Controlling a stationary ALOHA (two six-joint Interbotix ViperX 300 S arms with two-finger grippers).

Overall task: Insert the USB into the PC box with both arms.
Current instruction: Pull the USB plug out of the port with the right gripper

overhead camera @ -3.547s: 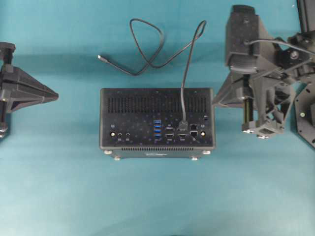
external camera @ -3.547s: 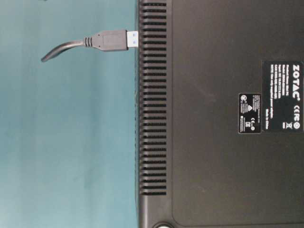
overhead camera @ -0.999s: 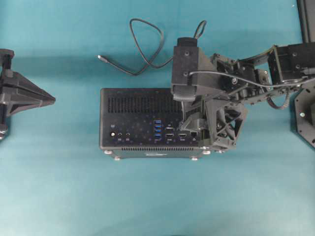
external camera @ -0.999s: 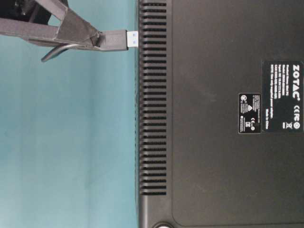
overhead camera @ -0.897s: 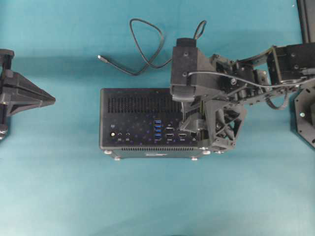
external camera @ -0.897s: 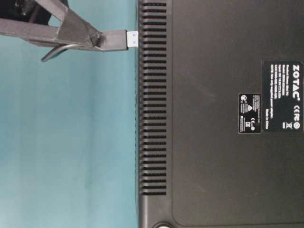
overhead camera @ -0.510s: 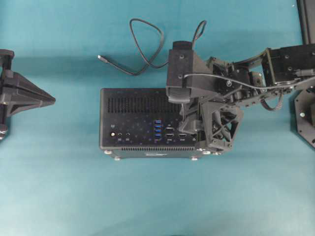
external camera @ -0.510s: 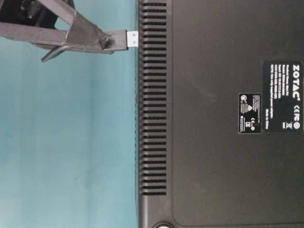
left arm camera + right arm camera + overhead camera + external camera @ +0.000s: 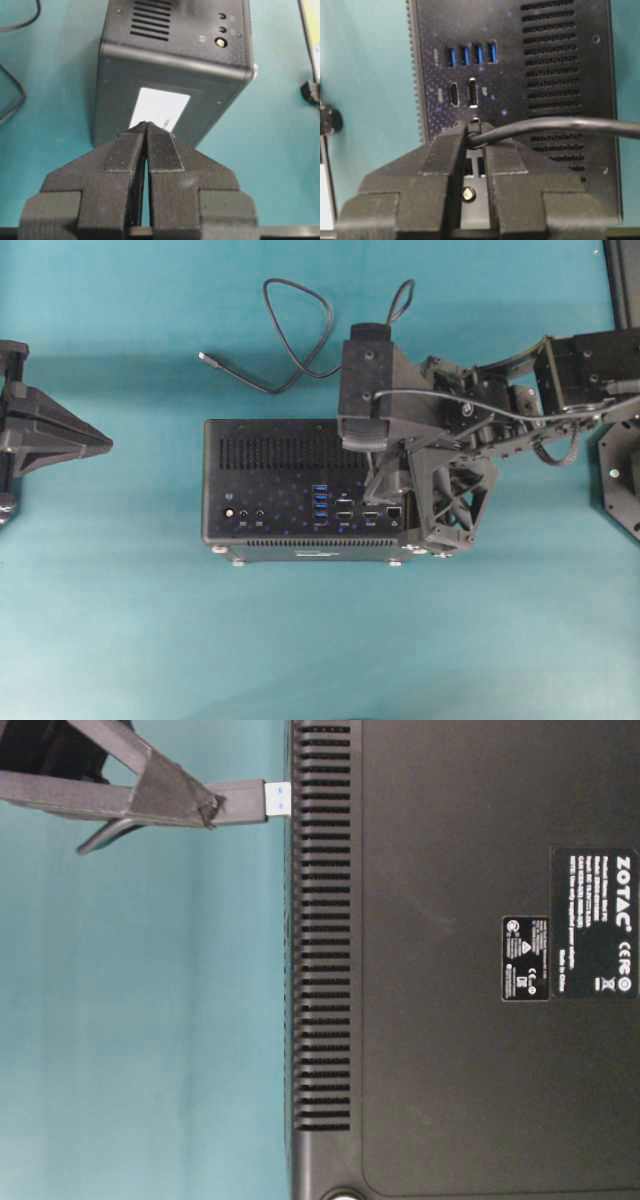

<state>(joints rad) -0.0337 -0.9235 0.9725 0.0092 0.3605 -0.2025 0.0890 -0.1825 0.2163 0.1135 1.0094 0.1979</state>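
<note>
right gripper has its jaws pinched on the usb plug, just short of the pc box face, blue tip by the vent edge in the table-level view. cable loops behind the box on the teal table, silver end lying free. left gripper jaws pressed together, holding nothing, pointing at the box's side near its white label.

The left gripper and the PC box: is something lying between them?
No. In the overhead view only bare teal table separates the left gripper from the PC box.
</note>
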